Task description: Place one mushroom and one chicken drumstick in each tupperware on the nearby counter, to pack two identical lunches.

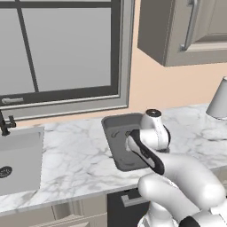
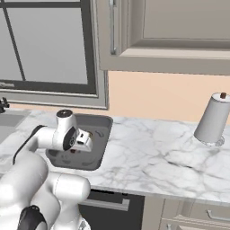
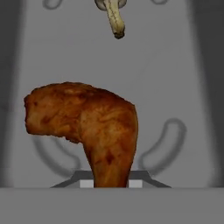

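Note:
My gripper hangs just over the tupperware, a shallow grey tray on the marble counter. It is shut on the thin end of a browned chicken drumstick, whose meaty end points up and left in the hand view. A mushroom with a pale stem lies on the tray floor beyond the drumstick, at the top of the hand view. In the left base view the tupperware is partly hidden behind my arm, and the fingers are hidden there.
A tall grey cylinder with a brown knob stands at the right end of the counter. A sink with a dark faucet lies to the left. A wall cabinet hangs overhead, with drawers below the counter edge.

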Motion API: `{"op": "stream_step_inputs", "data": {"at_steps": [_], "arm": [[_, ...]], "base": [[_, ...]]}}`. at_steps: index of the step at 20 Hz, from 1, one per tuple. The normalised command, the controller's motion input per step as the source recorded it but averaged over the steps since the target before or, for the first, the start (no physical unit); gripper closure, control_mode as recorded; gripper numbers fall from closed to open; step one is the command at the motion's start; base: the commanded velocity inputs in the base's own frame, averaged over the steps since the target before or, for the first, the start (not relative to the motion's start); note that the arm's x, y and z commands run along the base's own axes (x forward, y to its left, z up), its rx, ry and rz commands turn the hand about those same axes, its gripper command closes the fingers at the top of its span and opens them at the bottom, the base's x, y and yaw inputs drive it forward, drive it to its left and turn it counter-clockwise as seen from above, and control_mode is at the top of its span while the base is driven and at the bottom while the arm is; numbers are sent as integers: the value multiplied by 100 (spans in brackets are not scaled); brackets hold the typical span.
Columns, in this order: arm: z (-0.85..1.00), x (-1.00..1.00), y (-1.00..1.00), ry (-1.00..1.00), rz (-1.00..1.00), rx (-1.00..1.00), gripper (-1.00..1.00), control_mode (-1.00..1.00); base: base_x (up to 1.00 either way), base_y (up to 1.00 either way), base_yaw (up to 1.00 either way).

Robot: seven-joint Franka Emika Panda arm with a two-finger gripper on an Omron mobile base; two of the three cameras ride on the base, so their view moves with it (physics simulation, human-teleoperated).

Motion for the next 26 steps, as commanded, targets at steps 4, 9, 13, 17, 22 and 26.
{"op": "stream_step_inputs", "data": {"at_steps": [4, 9, 13, 17, 22, 26], "arm": [[-24, 59, 0, 0, 0, 0, 100, -100], [-37, 38, 0, 1, 0, 0, 100, -100], [-41, 35, 0, 3, 0, 0, -100, -100], [-15, 10, 0, -1, 0, 0, -100, -100], [60, -73, -3, -17, 0, 0, -100, -100], [78, -99, -5, -25, 0, 0, -100, -100]], "base": [[0, 0, 0], [0, 0, 0], [0, 0, 0], [0, 0, 0], [0, 0, 0], [0, 0, 0]]}}
